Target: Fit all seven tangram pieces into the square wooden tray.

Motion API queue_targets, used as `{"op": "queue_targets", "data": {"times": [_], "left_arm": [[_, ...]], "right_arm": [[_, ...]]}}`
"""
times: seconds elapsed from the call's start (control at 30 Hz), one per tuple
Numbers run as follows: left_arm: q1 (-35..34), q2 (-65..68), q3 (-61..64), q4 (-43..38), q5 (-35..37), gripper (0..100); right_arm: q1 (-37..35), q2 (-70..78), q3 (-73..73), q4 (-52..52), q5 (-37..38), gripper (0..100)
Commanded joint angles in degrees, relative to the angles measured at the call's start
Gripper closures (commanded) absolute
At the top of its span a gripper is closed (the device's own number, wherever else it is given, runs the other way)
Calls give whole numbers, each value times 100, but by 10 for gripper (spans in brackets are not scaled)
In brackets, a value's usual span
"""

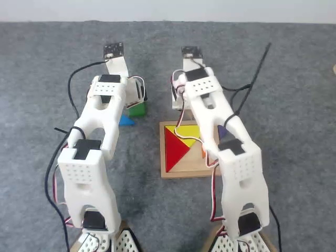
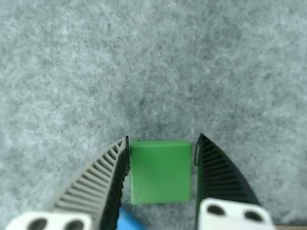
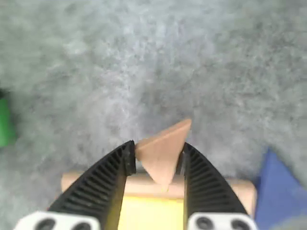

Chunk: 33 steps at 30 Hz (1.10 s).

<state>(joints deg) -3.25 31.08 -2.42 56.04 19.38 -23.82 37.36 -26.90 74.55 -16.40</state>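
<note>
Both your grippers have a piece between their jaws: a green one on the left, a tan one on the right.

Your left gripper [image 2: 163, 141] has its jaws part open around the green square [image 2: 159, 171], one finger beside each opposite side, with the piece sitting deep between them over the grey mat [image 2: 153, 72]. A blue piece [image 2: 128, 221] lies just behind the jaws, touching the square's corner. Your right gripper [image 3: 157, 148] pinches a tan triangle [image 3: 165, 141], whose point pokes out past the fingertips. The wooden tray [image 3: 240, 189] has its rim directly under those jaws. A yellow piece [image 3: 151, 213] lies in it behind the fingertips and a violet-blue piece [image 3: 278, 191] off to one side. From above, the red triangle [image 1: 176, 149] also sits in the tray.
</note>
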Motion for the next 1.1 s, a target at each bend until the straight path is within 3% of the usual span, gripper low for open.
{"op": "queue_targets", "data": {"times": [0.0,0.27,0.37,0.53,0.73,1.07], "left_arm": [[26,-176,-31,-123,-70,784],[26,-176,-40,-123,-70,784],[26,-176,-40,-123,-70,784],[26,-176,-31,-123,-70,784],[26,-176,-31,-123,-70,784],[26,-176,-31,-123,-70,784]], "right_arm": [[4,-1007,-105,567,316,913],[4,-2114,35,2484,1178,924],[-40,-2571,782,2554,1705,958],[-57,-3943,3305,1051,1837,961],[-215,-5446,6418,-1736,1873,942],[-277,-4382,6690,-2651,1837,940]]}}
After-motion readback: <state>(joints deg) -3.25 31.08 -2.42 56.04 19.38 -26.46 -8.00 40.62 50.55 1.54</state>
